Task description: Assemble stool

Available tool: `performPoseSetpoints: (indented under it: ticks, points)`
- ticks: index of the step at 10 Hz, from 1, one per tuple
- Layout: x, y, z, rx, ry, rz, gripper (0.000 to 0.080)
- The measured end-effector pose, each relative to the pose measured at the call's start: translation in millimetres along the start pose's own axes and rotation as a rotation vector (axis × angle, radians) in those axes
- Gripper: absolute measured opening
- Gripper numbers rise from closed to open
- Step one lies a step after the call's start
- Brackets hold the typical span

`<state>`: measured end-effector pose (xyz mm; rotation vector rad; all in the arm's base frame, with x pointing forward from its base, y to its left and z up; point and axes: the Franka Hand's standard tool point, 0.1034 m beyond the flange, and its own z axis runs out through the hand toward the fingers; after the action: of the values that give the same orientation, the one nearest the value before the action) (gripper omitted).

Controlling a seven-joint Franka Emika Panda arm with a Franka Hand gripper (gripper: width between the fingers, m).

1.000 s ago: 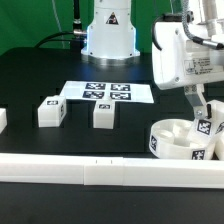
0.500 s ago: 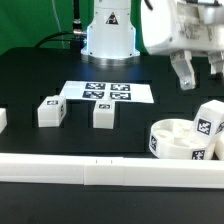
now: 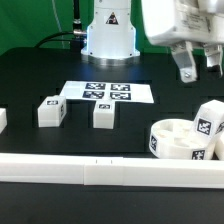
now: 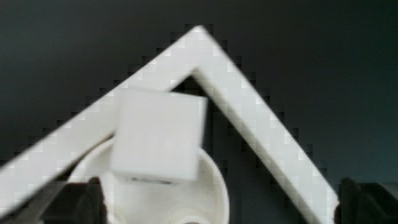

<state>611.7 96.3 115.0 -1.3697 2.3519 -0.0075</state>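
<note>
Nearest the camera in the exterior view, a long white border rail [image 3: 100,172] runs across the black table [image 3: 30,85] from eight o'clock to four o'clock. Just behind it, at four o'clock, sits the round white seat [image 3: 172,138], its tag facing the camera. One upright leg [image 3: 207,125] stands in the seat at its edge toward the exterior view's right. Whether it is fully home in a socket cannot be told. Farther back, at nine o'clock of the picture's centre, the two loose legs lie on the table near each other but apart: the left leg [image 3: 50,110] and the middle leg [image 3: 103,113]. Beyond them, just past centre toward twelve o'clock, the marker board [image 3: 105,92] lies flat. At two o'clock the gripper [image 3: 203,68] hangs above the upright leg, well clear of it, its claw released, fingers [image 3: 187,70] spread and empty. Farthest back, at twelve o'clock, stands the white robot base [image 3: 108,30]. The wrist view looks down on the upright leg on the seat, with two rails meeting in a corner behind it.
</note>
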Motion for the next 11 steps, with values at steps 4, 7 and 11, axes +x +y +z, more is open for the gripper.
performPoseSetpoints:
  ticks: [4, 7, 11]
  points:
    - [24.5, -4.8, -2.7, -0.026, 0.008, -0.291, 0.0649]
    - [26.4, -5.4, -2.4, -0.029, 0.011, -0.324, 0.0649]
    - [66.4, -28.3, -13.5, -0.046, 0.006, -0.639, 0.0649]
